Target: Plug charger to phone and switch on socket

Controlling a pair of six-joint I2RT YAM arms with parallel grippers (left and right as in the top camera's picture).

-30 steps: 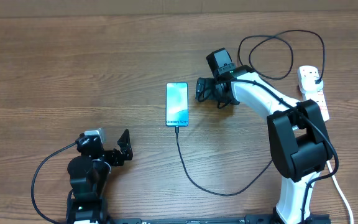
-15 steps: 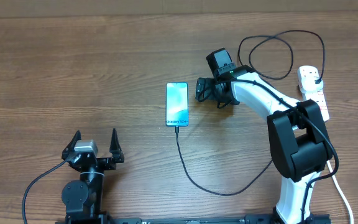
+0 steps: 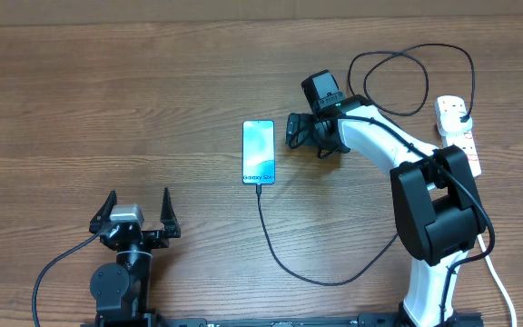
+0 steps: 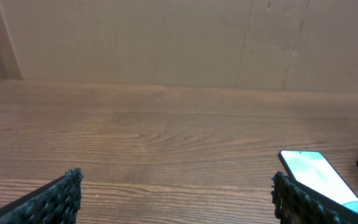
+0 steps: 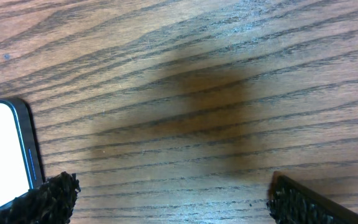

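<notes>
Phone [image 3: 259, 152] flat, long axis near-far, charger [image 3: 284, 259] at near end

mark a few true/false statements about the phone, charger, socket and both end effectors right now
1. The phone has its screen lit. True.
2. The left end effector is shut on the charger. False: it is open and empty, well apart from the cable.
3. The right end effector is open, beside the phone. True.
4. The phone lies on top of the socket. False: it lies on the table, and the socket is far off on the robot's right side.
5. The charger's cable reaches the phone's bottom edge. True.
</notes>
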